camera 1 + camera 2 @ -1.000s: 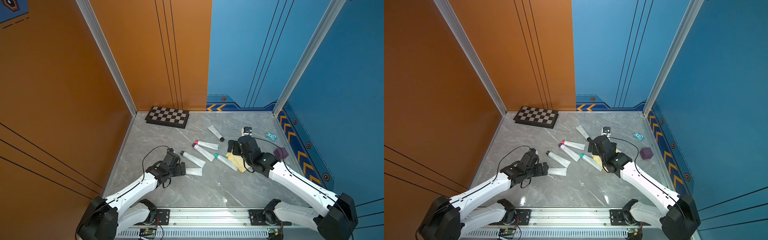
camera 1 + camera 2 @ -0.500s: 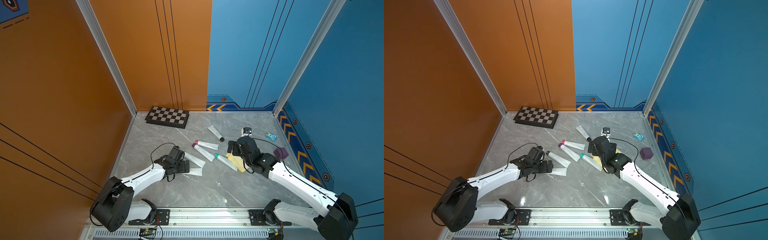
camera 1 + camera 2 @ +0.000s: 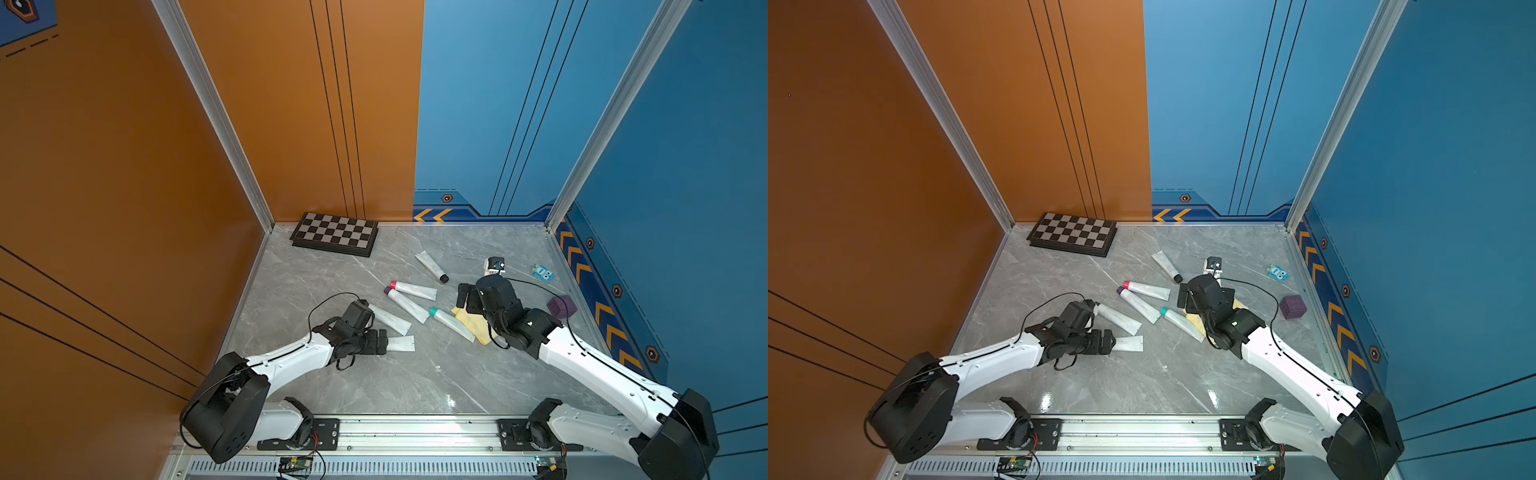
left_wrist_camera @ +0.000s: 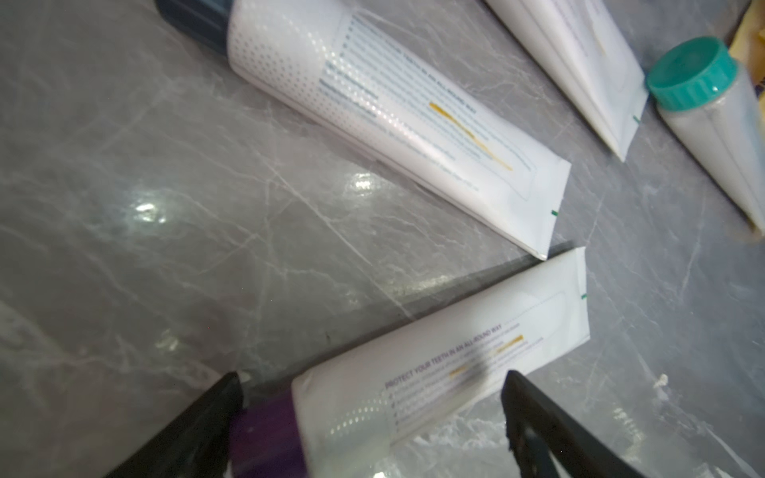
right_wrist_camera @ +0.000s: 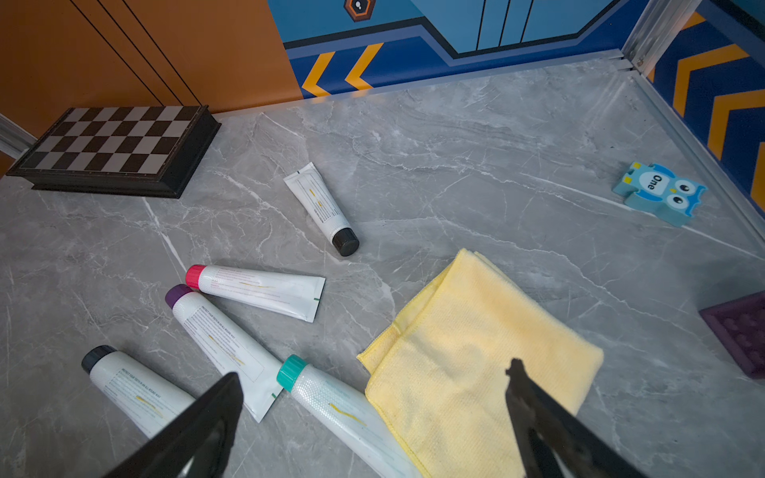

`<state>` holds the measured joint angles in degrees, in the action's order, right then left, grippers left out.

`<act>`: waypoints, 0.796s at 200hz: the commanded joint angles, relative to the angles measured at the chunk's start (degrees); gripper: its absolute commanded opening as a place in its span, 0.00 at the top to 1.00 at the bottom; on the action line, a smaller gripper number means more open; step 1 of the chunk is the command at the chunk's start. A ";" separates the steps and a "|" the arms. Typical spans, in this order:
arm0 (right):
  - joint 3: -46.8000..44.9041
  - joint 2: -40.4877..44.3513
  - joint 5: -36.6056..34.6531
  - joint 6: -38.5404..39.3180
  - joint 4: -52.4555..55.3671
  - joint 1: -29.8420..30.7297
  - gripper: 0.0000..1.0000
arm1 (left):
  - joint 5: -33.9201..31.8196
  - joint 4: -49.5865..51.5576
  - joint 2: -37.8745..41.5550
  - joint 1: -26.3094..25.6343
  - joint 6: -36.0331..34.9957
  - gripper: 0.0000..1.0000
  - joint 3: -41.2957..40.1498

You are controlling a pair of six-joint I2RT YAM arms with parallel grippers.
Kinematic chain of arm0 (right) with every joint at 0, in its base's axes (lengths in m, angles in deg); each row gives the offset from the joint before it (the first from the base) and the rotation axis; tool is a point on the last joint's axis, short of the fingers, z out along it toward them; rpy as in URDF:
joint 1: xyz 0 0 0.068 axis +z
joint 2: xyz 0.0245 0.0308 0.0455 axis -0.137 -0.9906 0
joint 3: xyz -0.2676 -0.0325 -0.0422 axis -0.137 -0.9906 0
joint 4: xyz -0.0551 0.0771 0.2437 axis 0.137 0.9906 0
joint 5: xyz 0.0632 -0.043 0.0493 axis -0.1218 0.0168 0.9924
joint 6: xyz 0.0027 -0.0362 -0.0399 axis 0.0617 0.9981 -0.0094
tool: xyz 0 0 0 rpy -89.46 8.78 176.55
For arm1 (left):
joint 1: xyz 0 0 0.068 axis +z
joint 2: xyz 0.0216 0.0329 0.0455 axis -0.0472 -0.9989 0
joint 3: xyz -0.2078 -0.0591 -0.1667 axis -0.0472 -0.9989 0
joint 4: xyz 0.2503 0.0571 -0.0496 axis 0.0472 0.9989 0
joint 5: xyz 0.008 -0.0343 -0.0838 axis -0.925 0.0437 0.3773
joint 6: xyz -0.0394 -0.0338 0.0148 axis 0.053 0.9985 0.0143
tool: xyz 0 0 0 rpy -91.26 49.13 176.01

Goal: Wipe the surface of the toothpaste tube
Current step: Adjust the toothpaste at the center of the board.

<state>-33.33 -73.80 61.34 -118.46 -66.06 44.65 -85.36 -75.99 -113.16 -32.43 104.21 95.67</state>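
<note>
- the grey marble tabletop carries everything, with both arms reaching in from the near rail.
- the left gripper is low over the near left part of the table. its jaws are spread wide and clamp nothing.
- the right gripper hovers further back on the right. it too is spread wide and empty, over the near edge of the cloth and the teal cap.
- a folded chessboard lies in the far left corner against the orange wall.
- a folded yellow cloth lies flat under the right gripper, and its left edge touches the teal-capped tube.
- the front toothpaste tube, white with a purple cap, lies flat on the marble. its cap end sits between the left gripper's black fingers and its crimped end points away from them.
- the dark-capped tube lies just behind it, their crimped ends nearly meeting.
- a purple-capped tube and a pink-capped tube lie mid-table, caps close together.
- a small black-capped tube lies apart, further back.
- a purple cube sits near the right wall.
- a blue owl-shaped block lies behind the cube.
</note>
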 commanded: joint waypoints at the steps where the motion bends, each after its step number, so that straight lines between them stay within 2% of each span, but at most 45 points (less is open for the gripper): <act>1: -0.94 1.17 -1.63 0.23 1.97 0.42 0.00 | 1.71 1.50 2.20 -2.86 3.51 0.01 -2.95; 45: -1.17 1.14 -2.24 0.22 1.97 0.42 0.00 | 1.69 1.60 3.18 -9.55 6.05 0.01 -3.56; 81: -1.28 1.14 -2.16 0.16 1.98 0.48 0.00 | 2.09 2.08 -0.26 -13.27 5.23 0.01 -2.39; 111: -1.32 1.15 -1.81 -0.06 2.00 0.40 0.00 | -4.73 9.60 -1.56 -14.79 1.54 0.01 2.66; 159: -0.76 1.14 -1.63 -0.13 2.50 0.45 0.00 | -9.35 18.64 -6.92 -14.96 -7.99 0.01 12.07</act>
<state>-33.96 -73.67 61.14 -118.49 -66.04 44.69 -90.41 -64.75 -117.69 -46.83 102.94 103.56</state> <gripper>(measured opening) 1.000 0.986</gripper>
